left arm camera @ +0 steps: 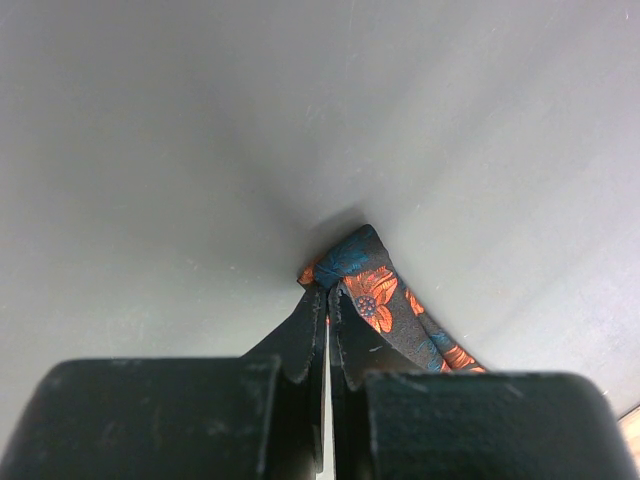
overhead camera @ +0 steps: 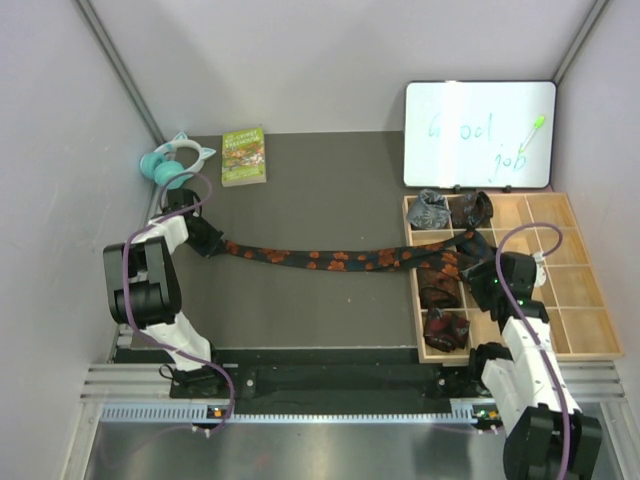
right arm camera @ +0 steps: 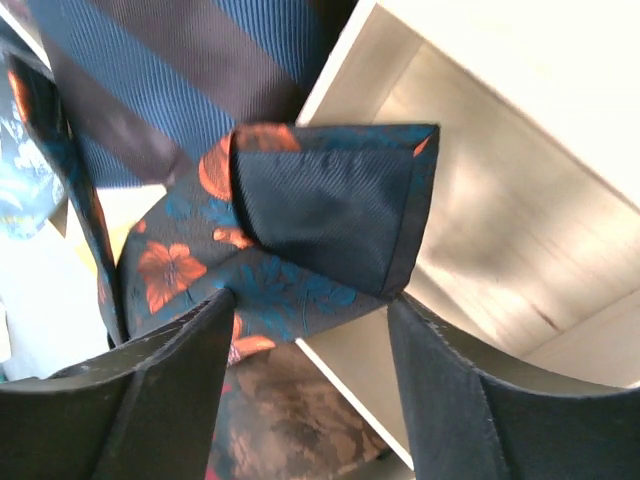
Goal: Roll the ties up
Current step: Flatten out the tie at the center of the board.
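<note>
Orange-flowered tie (overhead camera: 330, 260) spans the table (overhead camera: 320, 190), its narrow end pinched in the left gripper (left arm camera: 328, 292) near the left edge, its folded wide end between the right gripper's (right arm camera: 310, 298) spread jaws above the tray's (overhead camera: 580, 335) left side.

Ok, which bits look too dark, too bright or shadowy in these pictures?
Left wrist view: the left pincer shows as a black shape with little detail, and a soft shadow pools on the table by the tie. Right wrist view: the wooden tray washes out almost white at top right. Top view: the whiteboard is bright, its writing faint.
</note>
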{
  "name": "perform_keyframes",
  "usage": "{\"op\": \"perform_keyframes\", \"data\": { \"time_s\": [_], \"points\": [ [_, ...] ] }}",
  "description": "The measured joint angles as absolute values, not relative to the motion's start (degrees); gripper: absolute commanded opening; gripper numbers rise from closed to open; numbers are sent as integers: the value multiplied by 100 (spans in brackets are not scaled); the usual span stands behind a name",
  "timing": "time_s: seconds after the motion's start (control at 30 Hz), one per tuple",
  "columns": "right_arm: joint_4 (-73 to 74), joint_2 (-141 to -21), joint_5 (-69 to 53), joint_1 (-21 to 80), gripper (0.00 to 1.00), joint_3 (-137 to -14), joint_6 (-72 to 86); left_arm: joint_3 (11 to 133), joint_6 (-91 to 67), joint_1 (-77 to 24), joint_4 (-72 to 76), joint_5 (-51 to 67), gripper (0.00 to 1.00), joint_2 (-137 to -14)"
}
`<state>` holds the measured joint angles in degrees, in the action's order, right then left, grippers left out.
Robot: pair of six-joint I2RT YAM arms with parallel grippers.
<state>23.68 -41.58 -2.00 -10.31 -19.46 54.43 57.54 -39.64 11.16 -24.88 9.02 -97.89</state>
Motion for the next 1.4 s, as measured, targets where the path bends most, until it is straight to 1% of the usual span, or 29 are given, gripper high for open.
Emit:
{"op": "perform_keyframes", "data": {
  "time_s": [0.03,0.07,0.1,0.13,0.2,0.23,0.27,0.3,0.4,0.53,0.77,1.07,1.1,1.13,1.17,1.23,1.27,1.3,1.37,1.4],
  "points": [
    [2318,-4195,-156,-1031,50,-1946,5461,5754,-3959,1116,-2488,902,0,-9789],
    [2241,-4254,-102,-1033,39,-1946,5474,5754,-3948,1116,-2486,904,0,-9789],
    [2176,-4316,-47,-1033,34,-1946,5492,5754,-3944,1116,-2484,904,0,-9789],
    [2112,-4383,1,-1031,25,-1946,5500,5754,-3942,1116,-2484,906,0,-9789],
    [2021,-4497,56,-1033,14,-1953,5481,5754,-3927,1116,-2484,908,0,-9789],
    [1984,-4545,71,-1031,6,-1957,5468,5754,-3922,1116,-2484,910,0,-9789],
    [1953,-4567,89,-1031,2,-1964,5439,5754,-3920,1116,-2484,913,0,-9789],
    [1942,-4567,110,-1031,0,-1970,5406,5754,-3916,1116,-2484,913,0,-9789],
    [2067,-4534,193,-1033,0,-2134,5293,5754,-3898,1116,-2488,915,0,-9789],
    [2497,-4252,370,-1033,0,-2674,4998,5754,-3883,1116,-2582,906,0,-9719],
    [3142,-3909,786,-1031,0,-3760,4283,5546,-3879,1116,-2941,895,0,-8962],
    [3361,-4156,919,-1031,0,-3758,4023,4917,-3900,1118,-3273,873,1,-8128],
    [3341,-4156,919,-1031,0,-3706,4010,4845,-3905,1118,-3315,869,2,-8062],
    [3328,-4150,919,-1031,0,-3629,3997,4735,-3909,1118,-3336,858,8,-7985],
    [3319,-4141,917,-1031,0,-3542,3986,4617,-3909,1118,-3343,849,35,-7907],
    [3321,-4123,921,-1031,0,-3389,3948,4434,-3887,1122,-3380,808,57,-7787],
    [3323,-4123,921,-1031,0,-3323,3927,4386,-3907,1129,-3424,808,66,-7756],
    [3323,-4123,921,-1031,0,-3280,3903,4366,-3911,1131,-3457,805,69,-7738],
    [3321,-4125,919,-1031,16,-3234,3861,4366,-3881,1133,-3470,777,74,-7695],
    [3326,-4132,915,-1031,28,-3232,3846,4366,-3870,1120,-3472,740,76,-7627]
  ]
}}
